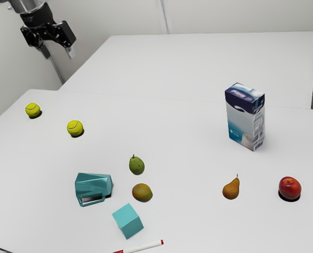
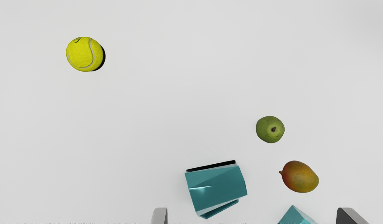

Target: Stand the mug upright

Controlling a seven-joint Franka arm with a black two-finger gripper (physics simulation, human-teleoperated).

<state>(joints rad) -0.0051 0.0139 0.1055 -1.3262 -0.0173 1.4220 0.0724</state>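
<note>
A teal mug (image 1: 92, 186) lies on its side on the white table in the exterior view, its handle toward the view's bottom edge. The black gripper (image 1: 59, 45) hangs high above the table at the upper left of that view, well away from the mug. In the wrist view the fingertips of the gripper (image 2: 252, 216) stand wide apart, holding nothing. The mug (image 2: 218, 186) rests far below them on the tabletop, with its handle along one side.
Near the mug are a green pear (image 1: 136, 165), a mango (image 1: 142, 192) and a teal cube (image 1: 127, 221). A marker (image 1: 143, 247) lies in front of the cube in the exterior view. Two tennis balls (image 1: 75, 128), a tall carton (image 1: 245, 116), a brown pear (image 1: 231, 189) and a red apple (image 1: 290, 187) stand farther off.
</note>
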